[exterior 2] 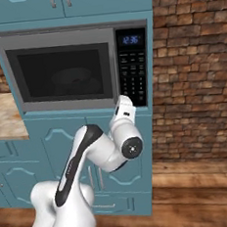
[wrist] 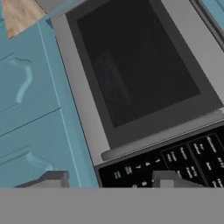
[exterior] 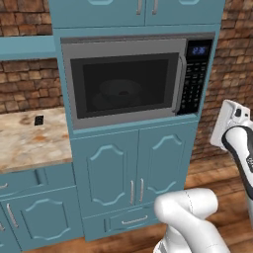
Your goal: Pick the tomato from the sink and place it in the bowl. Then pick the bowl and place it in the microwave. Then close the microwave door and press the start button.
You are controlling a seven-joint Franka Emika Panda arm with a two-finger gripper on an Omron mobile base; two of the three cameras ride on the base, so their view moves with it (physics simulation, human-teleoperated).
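The microwave (exterior: 138,81) sits in teal cabinetry, and its door (exterior: 123,84) is shut, with the curved bar handle (exterior: 181,84) beside the black control panel (exterior: 194,76). Through the dark glass I faintly make out the round bowl (exterior: 116,94) (exterior 2: 75,79) inside. The tomato is hidden and the sink is out of view. In the right base view my hand (exterior 2: 125,112) is raised just below and in front of the control panel (exterior 2: 132,67). In the hand view my gripper (wrist: 109,181) is open and holds nothing, and one fingertip (wrist: 168,178) overlaps the panel keys (wrist: 188,159).
A marble counter (exterior: 29,141) with a small dark object (exterior: 39,120) lies to the left. Teal cabinet doors (exterior: 133,168) stand below the microwave. A brick wall (exterior 2: 195,78) and wooden floor (exterior 2: 201,185) are to the right.
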